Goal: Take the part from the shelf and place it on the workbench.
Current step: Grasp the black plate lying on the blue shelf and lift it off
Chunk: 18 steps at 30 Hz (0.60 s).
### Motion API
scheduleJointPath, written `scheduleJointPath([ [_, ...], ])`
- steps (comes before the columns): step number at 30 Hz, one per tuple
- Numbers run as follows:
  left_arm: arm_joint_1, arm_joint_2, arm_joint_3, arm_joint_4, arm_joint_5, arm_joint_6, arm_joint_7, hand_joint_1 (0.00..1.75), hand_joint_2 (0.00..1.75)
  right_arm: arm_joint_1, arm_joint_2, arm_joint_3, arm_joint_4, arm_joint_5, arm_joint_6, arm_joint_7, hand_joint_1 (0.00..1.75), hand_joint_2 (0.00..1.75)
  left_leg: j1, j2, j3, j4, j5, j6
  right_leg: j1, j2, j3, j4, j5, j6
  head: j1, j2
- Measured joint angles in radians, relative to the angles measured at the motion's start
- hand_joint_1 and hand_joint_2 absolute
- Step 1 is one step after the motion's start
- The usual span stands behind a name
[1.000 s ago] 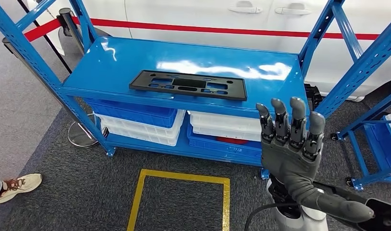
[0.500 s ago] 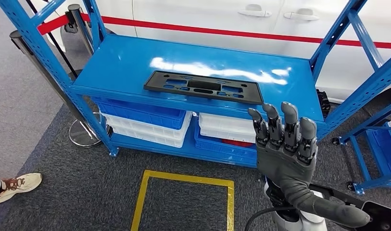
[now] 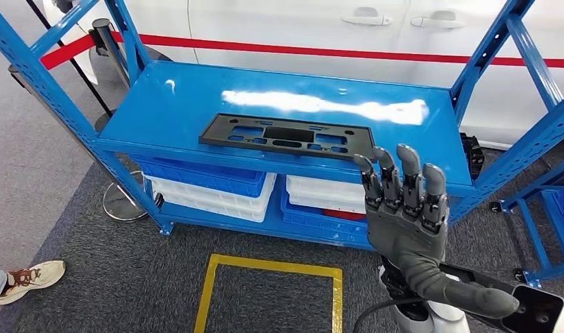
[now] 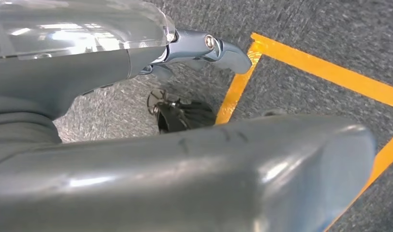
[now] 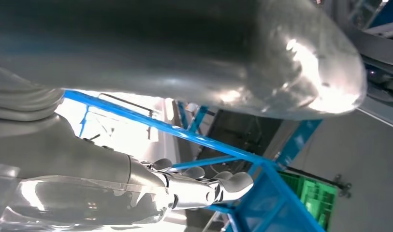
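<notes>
In the head view, the right hand is raised in front of the blue shelf, palm side toward the camera, with its fingers extended upward and slightly spread. It holds nothing and touches nothing; the fingertips overlap the front edge of the upper shelf board in the picture, but the hand stands nearer the camera than the rack. The part, a long flat black plastic frame with several cut-outs, lies flat on the upper board near its front edge, to the left of the hand and apart from it. Under that board sit blue and white bins on the lower level. Behind the rack runs a white car body with a red barrier belt in front of it. On the grey carpet a yellow taped square marks the floor, and a person's shoe shows at the lower left edge.

In the left wrist view, the left hand points down over the grey carpet beside a yellow tape line. Its thick thumb crosses the foreground, and the darker fingers reach out with nothing between them and the thumb; the hand is empty and its fingers are parted.

In the right wrist view, the right hand's thumb spans the near foreground while its fingers stretch out straight, gripping nothing. Blue rack beams cross behind them, and a green crate sits farther off.
</notes>
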Motion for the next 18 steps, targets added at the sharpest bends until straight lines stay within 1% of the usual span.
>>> scheduleJointPath([
  [1,0.001,0.000,0.000,0.000,0.000,0.000,0.000,0.00,0.00,0.001,-0.001,0.003,0.005,0.003,-0.002,0.000,0.00,0.00,0.003,0.000,-0.039,0.053,-0.007,-0.004,0.000,0.000,0.006,0.001,-0.007,0.001,0.000,0.000],
  [2,0.003,0.000,0.001,0.000,0.000,0.000,0.000,0.00,0.00,0.002,-0.001,0.006,0.010,0.006,-0.003,0.000,0.00,0.00,0.005,0.000,-0.064,0.074,0.007,-0.008,-0.001,0.001,0.014,0.002,-0.014,0.003,0.000,0.000],
  [3,0.004,0.001,0.001,0.000,0.000,0.001,0.000,0.00,0.00,0.002,-0.001,0.010,0.015,0.008,-0.006,0.000,0.00,0.00,0.008,0.001,-0.069,0.053,0.042,-0.010,-0.002,0.001,0.024,0.003,-0.022,0.005,0.000,0.000],
  [4,0.004,0.001,0.001,0.000,0.000,0.001,0.000,0.00,0.00,0.003,-0.001,0.012,0.018,0.009,-0.008,0.000,0.00,0.00,0.010,0.002,-0.054,-0.005,0.092,-0.012,-0.004,0.002,0.035,0.006,-0.032,0.009,0.000,0.000],
  [5,0.005,0.002,0.001,0.000,0.000,0.001,0.000,0.00,0.00,0.003,-0.002,0.015,0.022,0.011,-0.012,0.000,0.00,0.44,0.012,0.003,-0.032,-0.068,0.135,-0.013,-0.005,0.003,0.044,0.008,-0.043,0.014,0.000,0.000],
  [6,0.005,0.002,0.002,0.001,0.000,0.001,0.000,0.00,0.00,0.003,-0.002,0.017,0.025,0.012,-0.016,0.000,0.00,0.87,0.011,0.004,-0.010,-0.125,0.162,-0.012,-0.003,0.003,0.050,0.014,-0.053,0.020,0.000,0.000],
  [7,0.004,0.001,0.002,0.002,0.000,0.001,0.000,0.00,0.00,0.002,-0.002,0.020,0.029,0.014,-0.022,0.000,0.00,0.87,0.011,0.005,0.002,-0.159,0.172,-0.006,-0.002,0.004,0.051,0.018,-0.059,0.027,0.000,0.000],
  [8,0.004,0.001,0.003,0.003,0.000,0.001,0.001,0.00,0.00,0.002,-0.002,0.023,0.032,0.015,-0.027,0.000,0.00,0.87,0.008,0.004,0.007,-0.171,0.165,0.001,0.000,0.005,0.048,0.021,-0.063,0.032,0.000,0.000],
  [10,0.002,0.001,0.004,0.003,-0.003,0.001,0.000,0.00,0.00,0.002,-0.003,0.027,0.037,0.010,-0.033,0.000,0.00,0.00,0.007,0.004,0.009,-0.177,0.156,0.018,0.000,0.006,0.045,0.022,-0.068,0.042,0.001,0.000],
  [11,0.003,0.001,0.004,0.003,-0.005,0.000,0.000,0.00,0.00,0.002,-0.003,0.028,0.039,0.002,-0.032,0.000,0.00,0.00,0.008,0.005,0.013,-0.181,0.153,0.024,-0.001,0.006,0.044,0.028,-0.074,0.046,0.001,0.000],
  [12,0.004,0.001,0.006,0.003,-0.007,0.000,-0.001,0.00,0.00,0.001,-0.004,0.028,0.042,-0.007,-0.028,0.000,0.00,0.00,0.009,0.007,0.017,-0.184,0.150,0.031,-0.002,0.006,0.035,0.050,-0.087,0.051,0.001,0.000],
  [13,0.004,0.000,0.007,0.003,-0.008,-0.001,-0.002,0.00,0.00,0.001,-0.005,0.028,0.045,-0.015,-0.024,-0.001,0.00,0.00,0.010,0.010,0.022,-0.187,0.147,0.037,-0.003,0.006,0.013,0.094,-0.107,0.055,0.002,0.000],
  [14,0.003,0.000,0.008,0.003,-0.008,-0.001,-0.002,0.00,0.00,0.002,-0.006,0.028,0.049,-0.023,-0.018,-0.001,0.00,0.00,0.009,0.014,0.027,-0.187,0.143,0.042,-0.004,0.006,-0.023,0.159,-0.132,0.057,0.002,0.000],
  [15,0.003,0.000,0.009,0.003,-0.009,-0.001,-0.003,0.00,0.00,0.003,-0.008,0.028,0.054,-0.027,-0.014,-0.001,0.00,0.00,0.007,0.017,0.031,-0.187,0.138,0.046,-0.004,0.006,-0.067,0.231,-0.156,0.059,0.002,0.000],
  [16,0.002,0.000,0.009,0.003,-0.009,-0.001,-0.003,0.00,0.00,0.005,-0.009,0.028,0.059,-0.029,-0.011,-0.001,0.00,0.00,0.005,0.021,0.036,-0.187,0.132,0.048,-0.003,0.006,-0.108,0.291,-0.169,0.060,0.002,0.000],
  [17,0.002,0.000,0.009,0.003,-0.009,-0.001,-0.004,0.00,0.00,0.007,-0.010,0.028,0.064,-0.030,-0.010,-0.001,0.00,0.00,0.003,0.025,0.044,-0.187,0.126,0.049,-0.003,0.006,-0.136,0.321,-0.161,0.058,0.002,0.000],
  [18,0.003,0.000,0.010,0.003,-0.010,-0.001,-0.004,0.00,0.00,0.008,-0.011,0.028,0.068,-0.030,-0.010,-0.001,0.00,0.00,0.001,0.030,0.055,-0.187,0.118,0.049,-0.002,0.005,-0.143,0.311,-0.132,0.054,0.002,0.000],
])
